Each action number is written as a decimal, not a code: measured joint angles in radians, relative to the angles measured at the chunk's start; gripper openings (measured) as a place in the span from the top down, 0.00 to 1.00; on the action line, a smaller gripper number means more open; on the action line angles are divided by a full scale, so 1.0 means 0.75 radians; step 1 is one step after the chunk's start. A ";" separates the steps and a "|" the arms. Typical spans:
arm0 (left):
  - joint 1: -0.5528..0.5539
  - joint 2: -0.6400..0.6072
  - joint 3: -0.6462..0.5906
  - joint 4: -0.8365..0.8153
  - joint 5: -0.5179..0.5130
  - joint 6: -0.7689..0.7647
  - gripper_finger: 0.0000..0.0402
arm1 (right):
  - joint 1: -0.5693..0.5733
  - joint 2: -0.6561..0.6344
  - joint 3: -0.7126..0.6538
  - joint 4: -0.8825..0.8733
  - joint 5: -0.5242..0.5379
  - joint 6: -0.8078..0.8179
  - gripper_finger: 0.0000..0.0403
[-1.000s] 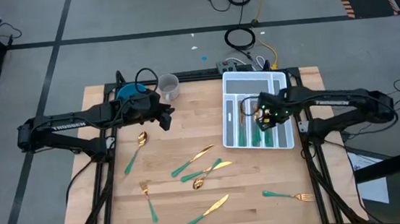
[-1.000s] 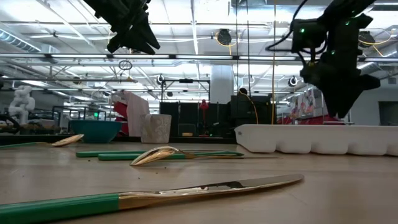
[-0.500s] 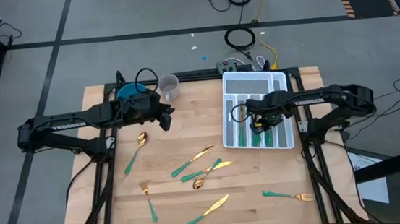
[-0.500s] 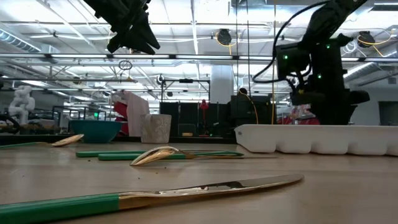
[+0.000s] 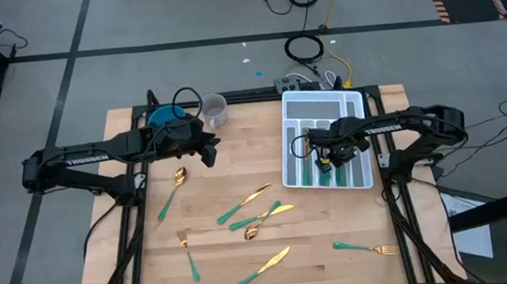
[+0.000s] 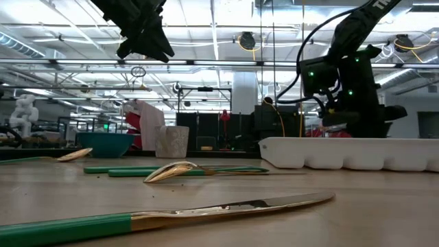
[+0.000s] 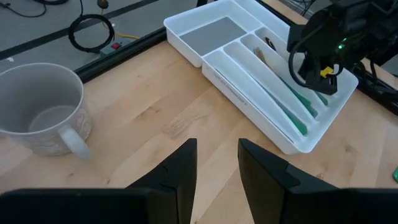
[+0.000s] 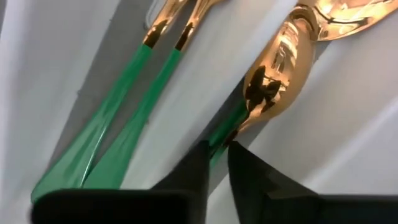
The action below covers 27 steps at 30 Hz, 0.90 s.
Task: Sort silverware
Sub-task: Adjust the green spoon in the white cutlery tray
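Observation:
My right gripper (image 5: 326, 160) reaches down into the white divided tray (image 5: 353, 106) at the table's right, shut on a gold spoon (image 8: 280, 62) with a green handle. In the low view its fingers are hidden behind the tray wall (image 6: 350, 154). Two more green-handled pieces (image 8: 118, 130) lie in the neighbouring compartment. Several pieces of silverware lie flat on the wood: a spoon (image 5: 176, 181), knives (image 5: 245, 202) (image 5: 263, 268) and forks (image 5: 187, 249) (image 5: 364, 245). My left gripper (image 5: 210, 150) hangs open above the table's far left, touching nothing. My right gripper pinches the spoon's green handle (image 8: 219, 140) between its two fingers, just behind the gold neck. The fingers (image 8: 249, 171) come from above, pointing down. The spoon lies along a tray compartment, its bowl pointing away from the fingers.
A pale mug (image 5: 214, 109) and a blue bowl (image 5: 167, 115) stand at the far left behind my left gripper. Bare wood lies between the mug and the tray (image 7: 186, 112). Cables lie on the floor beyond the table's far edge.
My right gripper has come down from above the tray into it. My left arm has kept still, and the silverware on the table has not moved.

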<state>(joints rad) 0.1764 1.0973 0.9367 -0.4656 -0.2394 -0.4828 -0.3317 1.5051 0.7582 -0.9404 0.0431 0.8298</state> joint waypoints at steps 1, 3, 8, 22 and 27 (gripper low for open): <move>0.000 0.000 0.000 0.000 0.000 0.000 0.69 | 0.000 0.000 0.000 0.000 0.001 -0.003 0.93; 0.000 0.000 0.000 0.001 0.000 0.000 0.69 | 0.000 0.000 0.000 0.009 0.002 -0.011 0.97; 0.000 0.000 0.000 0.000 0.000 0.000 0.69 | -0.001 -0.001 0.000 0.023 0.000 -0.044 1.00; 0.000 0.000 0.000 0.001 0.000 -0.002 0.69 | -0.001 -0.249 -0.003 -0.024 -0.027 -0.003 1.00; 0.000 0.000 0.000 0.006 0.000 -0.009 0.69 | -0.002 -0.349 -0.003 -0.025 0.063 0.039 1.00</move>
<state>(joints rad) 0.1764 1.0973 0.9367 -0.4610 -0.2392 -0.4893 -0.3329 1.2434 0.7563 -0.9588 0.0900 0.8589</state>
